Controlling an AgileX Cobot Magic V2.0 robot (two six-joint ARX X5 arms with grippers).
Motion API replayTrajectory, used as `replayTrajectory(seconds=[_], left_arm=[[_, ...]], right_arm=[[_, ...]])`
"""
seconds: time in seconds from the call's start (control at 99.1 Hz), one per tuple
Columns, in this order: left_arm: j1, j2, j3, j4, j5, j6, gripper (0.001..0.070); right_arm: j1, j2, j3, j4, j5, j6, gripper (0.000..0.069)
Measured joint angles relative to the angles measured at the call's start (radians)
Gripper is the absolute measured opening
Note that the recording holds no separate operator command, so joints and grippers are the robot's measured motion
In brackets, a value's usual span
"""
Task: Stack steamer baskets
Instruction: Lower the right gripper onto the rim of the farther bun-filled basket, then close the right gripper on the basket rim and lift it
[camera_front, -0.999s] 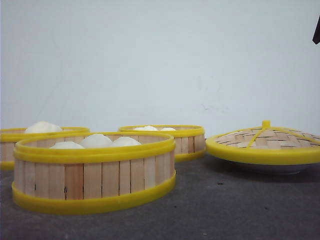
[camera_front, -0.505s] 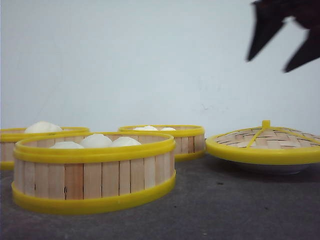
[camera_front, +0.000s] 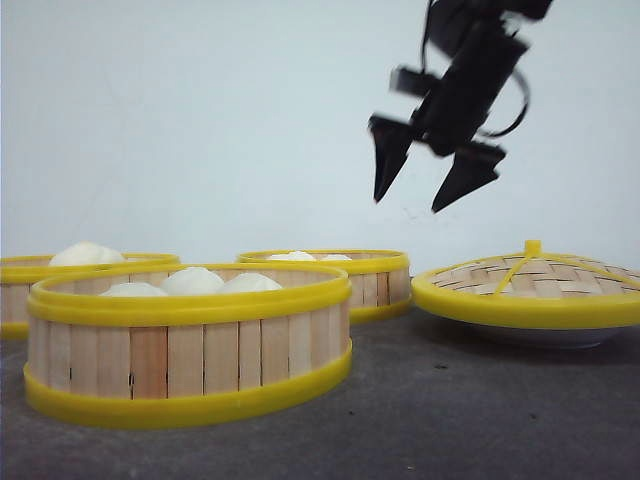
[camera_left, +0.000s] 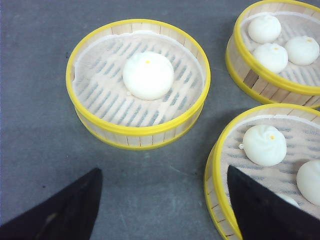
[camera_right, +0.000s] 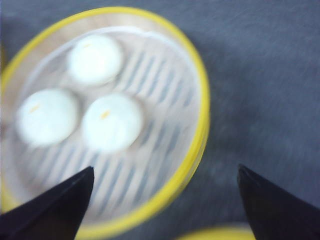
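Right hand: You see the right hand (camera_front: 422, 185) raised in the air above the counter (camera_front: 450, 410), over the gap between the back basket and the lid. Its two dark fingers (camera_front: 388, 155) are spread apart with nothing between them.
Left hand: You see only the two dark fingertips of the left hand (camera_left: 162, 205) in the left wrist view. They stand wide apart and empty, above the grey counter surface.
Near basket: The nearest steamer basket (camera_front: 190, 345) stands on the counter at the front left and holds three white buns (camera_front: 192, 282).
Left basket: A second basket (camera_front: 20, 290) sits behind it at the left edge, holding one large bun (camera_left: 148, 75).
Back basket: The third basket (camera_front: 365, 278) stands further back, near the centre, with three buns (camera_right: 111, 121) inside. The right wrist view looks down on it, blurred.
Arrangement: All three baskets rest separately on the counter; none is stacked.
Lid: The domed woven lid (camera_front: 530, 285) with yellow rim and knob lies at the right, on a white plate (camera_front: 550, 337).
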Motion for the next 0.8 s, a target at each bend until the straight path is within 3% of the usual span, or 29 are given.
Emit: replayTrajectory(seconds=[0.202, 0.484, 0.676, 0.797], left_arm=[[0.000, 0.000, 0.000, -0.005, 0.000, 0.000, 0.0478], [0.000, 0.000, 0.000, -0.005, 0.000, 0.000, 0.0478], [0.000, 0.000, 0.000, -0.005, 0.000, 0.000, 0.0478], [0.000, 0.000, 0.000, -0.005, 0.000, 0.000, 0.0478]], right_arm=[[0.007, 0.195, 0.190, -0.036, 0.078, -0.020, 0.0544], [0.007, 0.271, 0.207, -0.037, 0.080, -0.027, 0.0463], [0.007, 0.274, 0.208, -0.033, 0.080, -0.025, 0.0213], [0.007, 0.274, 0.208, -0.023, 0.089, -0.014, 0.0119]])
